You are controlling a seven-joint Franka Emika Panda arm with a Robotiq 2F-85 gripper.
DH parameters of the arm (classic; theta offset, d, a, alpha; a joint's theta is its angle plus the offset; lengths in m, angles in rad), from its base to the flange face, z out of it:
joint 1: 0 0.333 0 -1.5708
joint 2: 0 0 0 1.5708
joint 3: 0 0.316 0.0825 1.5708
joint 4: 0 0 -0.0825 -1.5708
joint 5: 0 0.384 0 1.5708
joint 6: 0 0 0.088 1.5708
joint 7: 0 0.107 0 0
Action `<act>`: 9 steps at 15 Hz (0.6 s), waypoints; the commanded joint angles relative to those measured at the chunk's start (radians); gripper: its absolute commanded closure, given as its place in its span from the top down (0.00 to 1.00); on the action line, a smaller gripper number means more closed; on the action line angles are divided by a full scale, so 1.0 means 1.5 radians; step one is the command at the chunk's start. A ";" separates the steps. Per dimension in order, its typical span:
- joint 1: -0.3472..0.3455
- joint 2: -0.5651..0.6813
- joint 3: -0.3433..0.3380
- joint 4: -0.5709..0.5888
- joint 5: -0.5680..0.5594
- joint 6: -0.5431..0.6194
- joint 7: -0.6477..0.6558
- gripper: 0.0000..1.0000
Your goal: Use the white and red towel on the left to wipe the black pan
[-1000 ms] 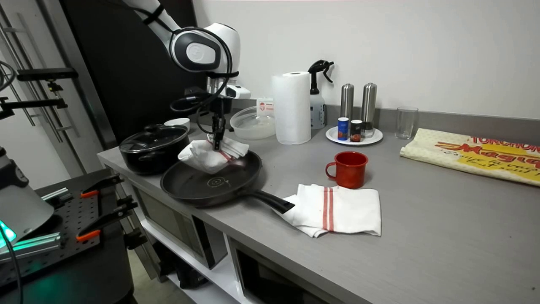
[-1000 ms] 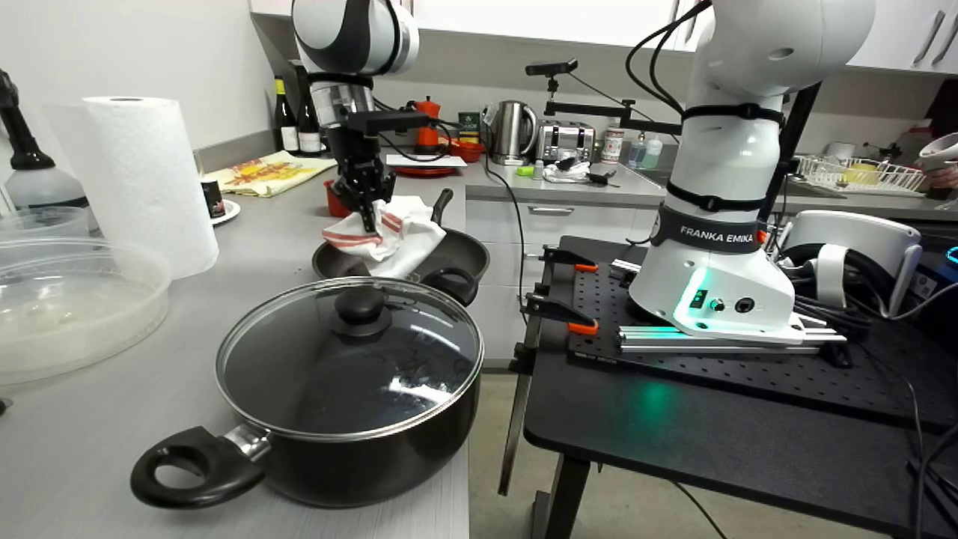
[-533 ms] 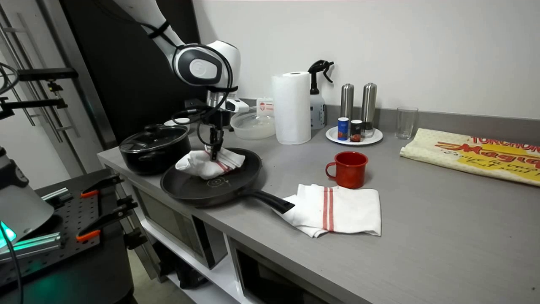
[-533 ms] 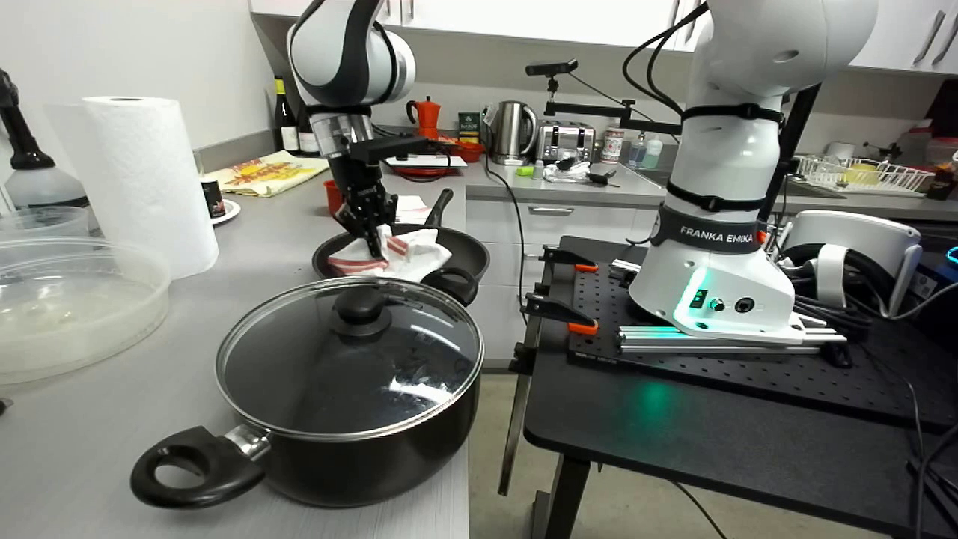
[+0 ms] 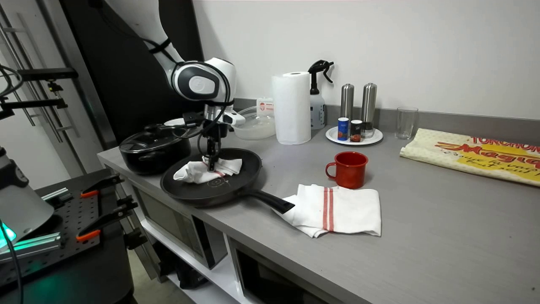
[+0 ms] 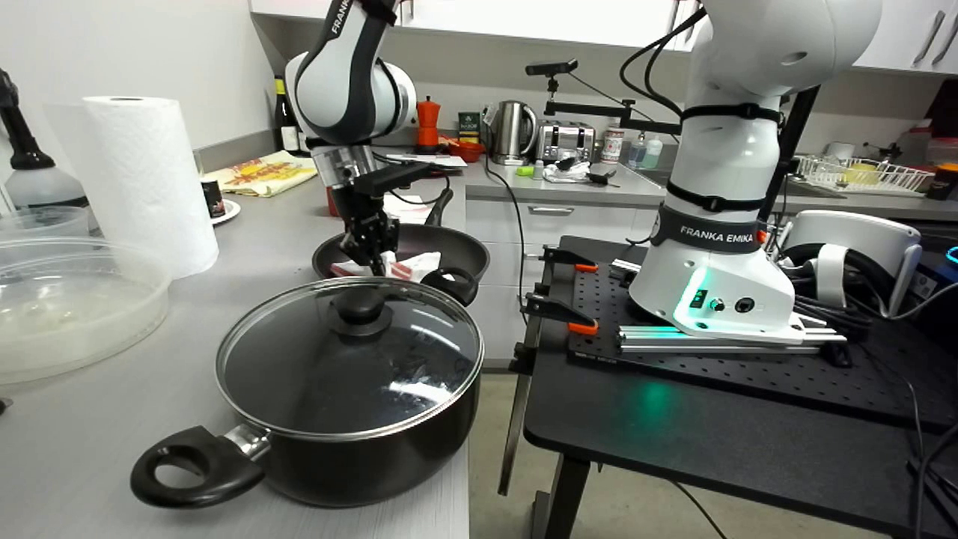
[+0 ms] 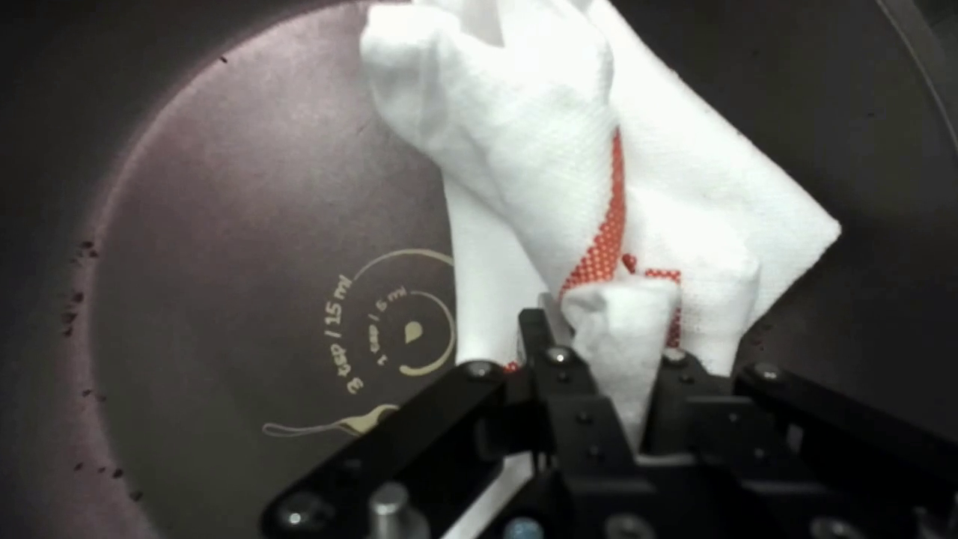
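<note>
- A black two-fingered robot hand (image 7: 608, 352) grips a fold of a small, bunched white cloth towel with red stripes (image 7: 524, 127).
- The towel lies inside a wide, shallow round black frying pan with a long straight handle (image 5: 249, 169), on the grey table (image 5: 422, 253).
- Left of the towel in the wrist view, pale printing (image 7: 337, 305) on the pan's floor reads "15 ml" and "5 ml".
- Far right in an exterior view, a folded yellow cloth (image 5: 472, 157) bears red lettering; "Magi" can be read.
- In an exterior view, the black band (image 6: 707, 231) on the white robot base (image 6: 737, 292) reads "FRANKA EMIKA".
</note>
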State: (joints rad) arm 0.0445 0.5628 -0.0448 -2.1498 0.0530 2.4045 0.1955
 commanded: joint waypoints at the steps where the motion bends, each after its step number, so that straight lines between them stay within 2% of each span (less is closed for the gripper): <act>1: 0.018 0.020 -0.002 -0.012 -0.019 0.036 0.015 0.04; 9: 0.016 0.007 -0.011 -0.053 -0.030 0.076 0.018 0.04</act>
State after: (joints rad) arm 0.0604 0.5570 -0.0496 -2.1752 0.0210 2.4472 0.1966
